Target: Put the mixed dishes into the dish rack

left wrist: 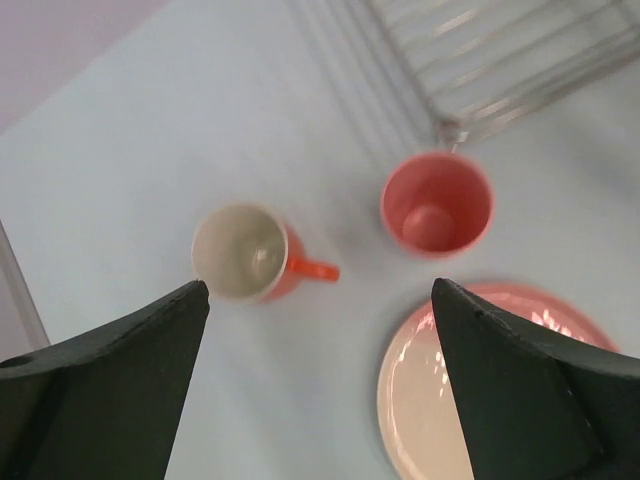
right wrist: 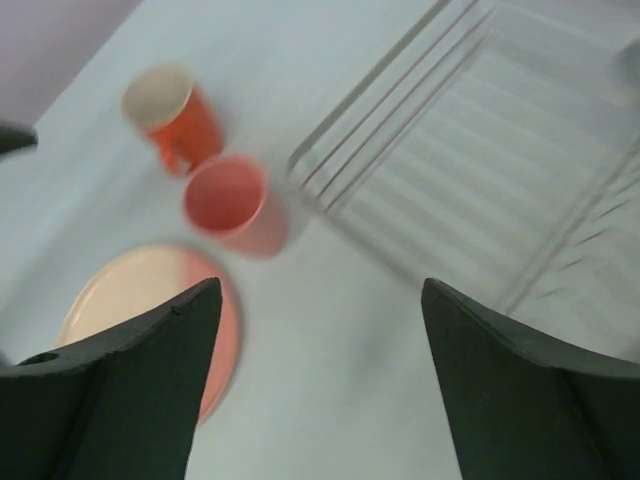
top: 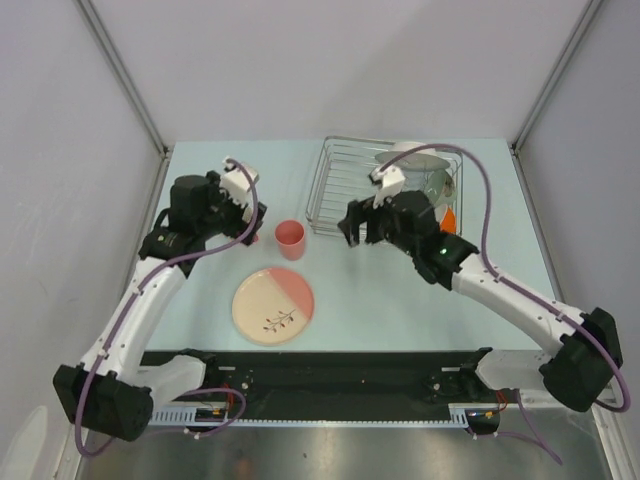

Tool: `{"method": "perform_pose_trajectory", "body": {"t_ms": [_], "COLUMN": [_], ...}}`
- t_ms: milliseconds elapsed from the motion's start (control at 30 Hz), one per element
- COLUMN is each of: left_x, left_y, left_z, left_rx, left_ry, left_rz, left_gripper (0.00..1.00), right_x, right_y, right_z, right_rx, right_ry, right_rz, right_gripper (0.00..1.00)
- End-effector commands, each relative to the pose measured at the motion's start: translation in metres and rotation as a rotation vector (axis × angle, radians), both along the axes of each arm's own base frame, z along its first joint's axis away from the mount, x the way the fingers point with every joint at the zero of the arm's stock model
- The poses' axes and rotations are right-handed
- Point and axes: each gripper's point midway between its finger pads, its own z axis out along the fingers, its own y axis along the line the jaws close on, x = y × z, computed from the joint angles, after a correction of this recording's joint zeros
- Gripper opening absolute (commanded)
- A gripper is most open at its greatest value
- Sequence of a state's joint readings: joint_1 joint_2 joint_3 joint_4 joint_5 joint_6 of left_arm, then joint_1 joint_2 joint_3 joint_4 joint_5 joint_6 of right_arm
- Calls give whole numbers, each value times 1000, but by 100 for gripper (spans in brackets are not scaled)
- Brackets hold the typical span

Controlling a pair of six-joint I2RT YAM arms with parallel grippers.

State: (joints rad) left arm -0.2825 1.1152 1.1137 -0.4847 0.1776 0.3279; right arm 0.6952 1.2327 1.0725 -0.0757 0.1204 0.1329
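The silver wire dish rack [top: 350, 190] stands at the back middle of the table, with a white dish [top: 412, 157] and a greenish bowl [top: 441, 184] in its far right part. A small pink cup [top: 289, 240] stands upright left of the rack's near corner. The cream-and-pink plate [top: 273, 306] with a leaf sprig lies flat in front of it. The orange mug [left wrist: 250, 252] stands upright beside the pink cup [left wrist: 437, 203], mostly hidden under my left gripper [top: 247, 222] in the top view. My left gripper [left wrist: 320, 290] hangs open and empty above the table. My right gripper [right wrist: 320, 285] is open and empty in front of the rack [right wrist: 480, 150].
Grey walls close the table in on the left, back and right. A bit of something orange [top: 448, 220] shows beside my right arm at the rack's near right corner. The black arm-base rail runs along the near edge.
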Motion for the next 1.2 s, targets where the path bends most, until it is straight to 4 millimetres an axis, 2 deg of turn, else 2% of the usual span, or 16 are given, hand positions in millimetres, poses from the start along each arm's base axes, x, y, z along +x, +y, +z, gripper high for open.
{"method": "perform_pose_trajectory", "body": {"t_ms": [0,33,67,133,167,200,267,300,400,433,467,567,767,867,1167], "left_x": [-33,-38,-49,-60,-71,-74,-85,-89,-101,-103,-107,-116,-114,-109,-112], "left_y": [41,47,53,62,65,69,73,75,72,72,72,71,64,63,63], "left_z": [-50,-58,-79,-93,-113,-121,-141,-146,-159,-163,-171,-189,-214,-217,-238], "left_rx": [94,109,148,196,213,225,250,249,230,232,236,229,191,178,149], "left_ry": [100,112,157,171,217,228,273,291,340,350,366,414,505,526,625], "left_rz": [8,13,-4,-28,-42,-40,-63,-64,-101,-108,-111,-136,-159,-157,-154], "left_gripper": [98,98,98,97,97,96,96,95,94,93,93,92,89,87,86], "right_x": [-48,-54,-62,-70,-73,-72,-74,-75,-79,-81,-81,-88,-102,-108,-119], "right_y": [38,40,49,60,66,69,78,83,97,98,102,104,101,101,106], "right_z": [-78,-92,-98,-120,-124,-135,-139,-150,-160,-171,-170,-189,-214,-224,-241], "right_rx": [127,136,170,168,172,158,163,144,99,64,53,-23,-84,-101,-145], "right_ry": [365,421,482,568,582,609,618,638,652,679,674,695,753,778,785], "right_rz": [114,116,151,184,194,191,212,214,245,242,254,277,333,366,416], "right_gripper": [82,82,81,80,80,80,80,80,78,77,76,75,72,70,66]}}
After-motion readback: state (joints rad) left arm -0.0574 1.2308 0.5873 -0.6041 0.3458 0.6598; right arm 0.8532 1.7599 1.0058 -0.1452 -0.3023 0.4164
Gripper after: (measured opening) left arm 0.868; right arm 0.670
